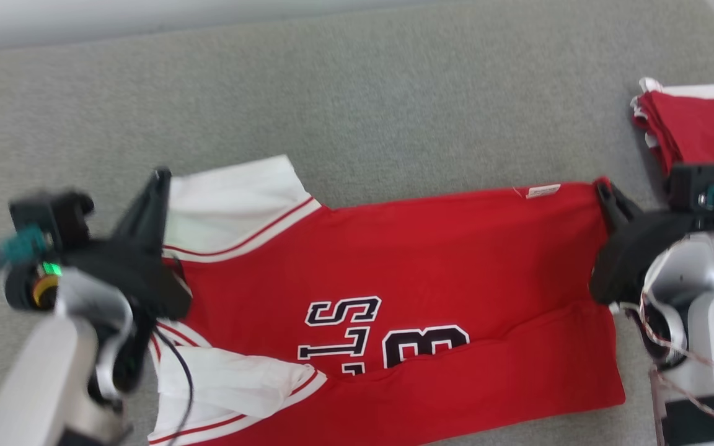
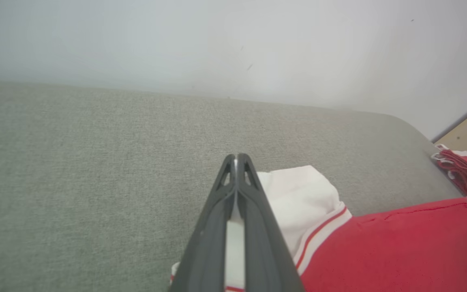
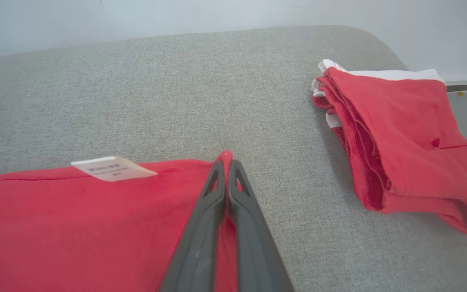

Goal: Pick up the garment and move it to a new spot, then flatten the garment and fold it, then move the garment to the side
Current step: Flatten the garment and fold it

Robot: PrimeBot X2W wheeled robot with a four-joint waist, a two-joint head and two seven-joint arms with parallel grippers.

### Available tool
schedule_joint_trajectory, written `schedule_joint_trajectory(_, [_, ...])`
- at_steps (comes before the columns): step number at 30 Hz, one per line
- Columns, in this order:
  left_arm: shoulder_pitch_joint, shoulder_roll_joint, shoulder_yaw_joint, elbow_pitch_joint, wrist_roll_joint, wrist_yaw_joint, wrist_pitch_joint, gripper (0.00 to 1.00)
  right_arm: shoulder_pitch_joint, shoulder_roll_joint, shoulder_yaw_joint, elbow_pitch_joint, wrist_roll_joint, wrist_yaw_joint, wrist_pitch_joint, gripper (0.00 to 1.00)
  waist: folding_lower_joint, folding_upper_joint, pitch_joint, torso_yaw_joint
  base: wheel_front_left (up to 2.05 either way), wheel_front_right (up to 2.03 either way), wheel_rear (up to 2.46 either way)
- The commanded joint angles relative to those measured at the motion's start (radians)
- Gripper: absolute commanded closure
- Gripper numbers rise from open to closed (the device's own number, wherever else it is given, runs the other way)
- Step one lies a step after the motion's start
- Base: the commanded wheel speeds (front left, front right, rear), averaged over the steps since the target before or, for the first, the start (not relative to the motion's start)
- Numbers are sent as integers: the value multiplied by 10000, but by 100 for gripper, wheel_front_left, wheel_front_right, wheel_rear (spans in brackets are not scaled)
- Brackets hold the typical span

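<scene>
Pinching the red-and-white lettered fabric jersey point(image 1: 431, 248) lying along the grey woven surface's point(image 1: 357, 93) near edge, the left gripper point(image 2: 237, 160) holds its white sleeve point(image 2: 298, 190) and the right gripper point(image 3: 227, 162) only a thin hem corner point(image 3: 226, 154), which uneven pulling could slip free.

— What can be read on the garment point(image 1: 431, 248)?
— Black letters point(image 1: 339, 328), an S among them, and a half-covered numeral point(image 1: 425, 345), perhaps 8, are printed there. The white tag's point(image 1: 543, 191) print is blurred.
</scene>
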Motion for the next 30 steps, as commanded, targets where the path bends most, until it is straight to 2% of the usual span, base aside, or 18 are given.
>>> schedule_joint_trajectory(1, [433,-20,18,-262,-109,80,-72,100,279,51,-40,-57,-55,-27,-120,100,1,0,-448,292,0,0,0])
schedule_joint_trajectory(5, [1840,29,31,-1429,-121,421,-227,100,1083,72,-285,-273,-92,-27,-581,100,1,0,-751,508,0,0,0])
schedule_joint_trajectory(12, [3986,-312,8,-2801,-494,998,-537,100,2277,114,-437,-311,24,-29,-968,100,1,0,-1118,801,0,0,0])
schedule_joint_trajectory(18, [5266,-796,-110,-3286,-941,1246,-703,100,2822,-53,-650,33,-33,-27,-1007,100,1,0,-1428,966,0,0,0])
schedule_joint_trajectory(30, [6088,-968,-300,-3117,-1280,1328,-672,100,3359,12,-1102,58,-97,-27,-663,100,1,0,-1598,1140,0,0,0])
